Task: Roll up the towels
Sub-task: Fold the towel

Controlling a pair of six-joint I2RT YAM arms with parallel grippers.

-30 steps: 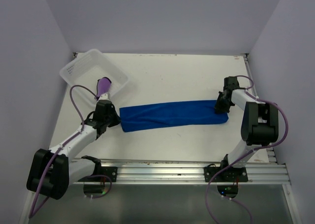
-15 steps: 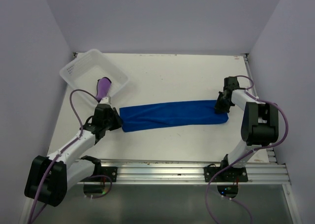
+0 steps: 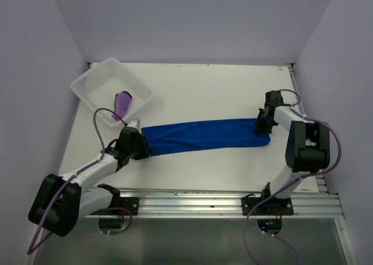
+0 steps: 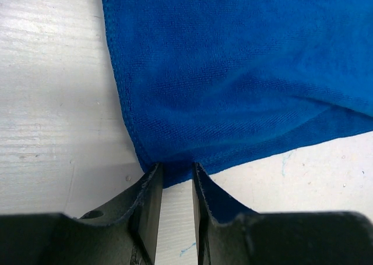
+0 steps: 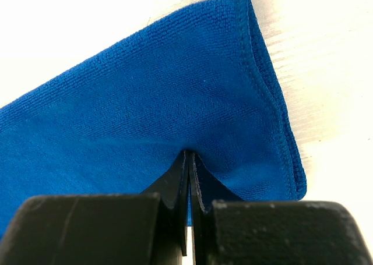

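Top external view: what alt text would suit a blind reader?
A royal blue microfibre towel lies stretched across a white table, the right gripper resting on its right end, the left gripper at its left end. A purple cloth sits in a white plastic basket.

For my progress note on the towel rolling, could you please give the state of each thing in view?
blue towel: folded into a long strip, lying flat, not rolled.
purple towel: bundled up, inside the white basket.
white basket: upright, holding the purple towel.
left gripper: open, at the strip's left end.
right gripper: shut, resting on the blue towel's right end.
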